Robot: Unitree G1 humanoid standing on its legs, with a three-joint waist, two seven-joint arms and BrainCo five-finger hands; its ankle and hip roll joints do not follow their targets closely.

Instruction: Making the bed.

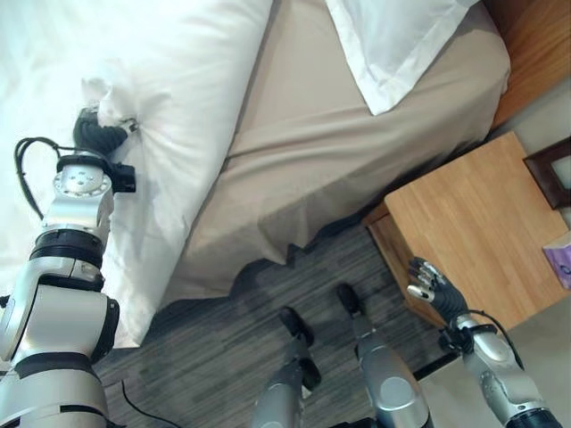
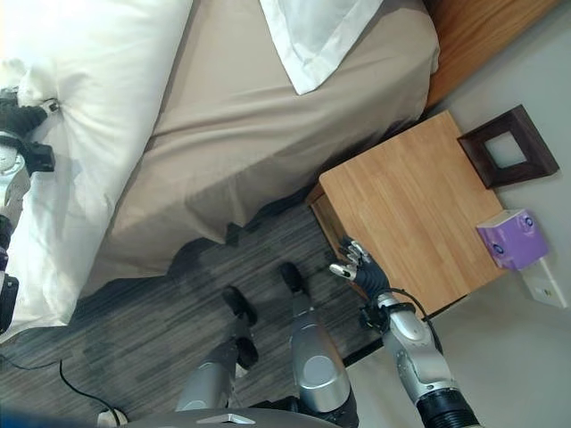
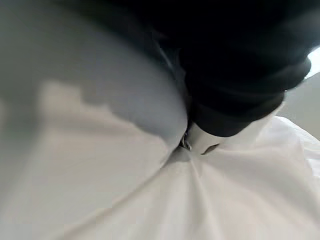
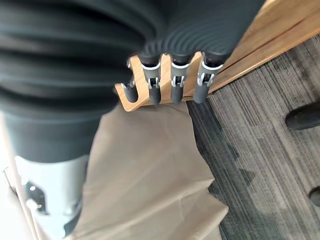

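Note:
A white duvet (image 1: 178, 107) covers the left part of the bed and hangs over its side toward the floor. My left hand (image 1: 94, 134) is shut on a bunched fold of the duvet (image 3: 150, 200), and the cloth puckers up around it. A bare beige sheet (image 1: 330, 152) lies to the duvet's right, its edge draping to the floor. A white pillow (image 1: 393, 45) lies at the head of the bed. My right hand (image 2: 357, 263) hangs low by the corner of the nightstand, open with relaxed fingers (image 4: 172, 82) and nothing in it.
A wooden nightstand (image 1: 482, 223) stands right of the bed, carrying a purple tissue box (image 2: 510, 239) and a dark square frame (image 2: 507, 147). The wooden headboard (image 1: 535, 53) is at the top right. Grey carpet (image 1: 223, 357) runs along the bedside.

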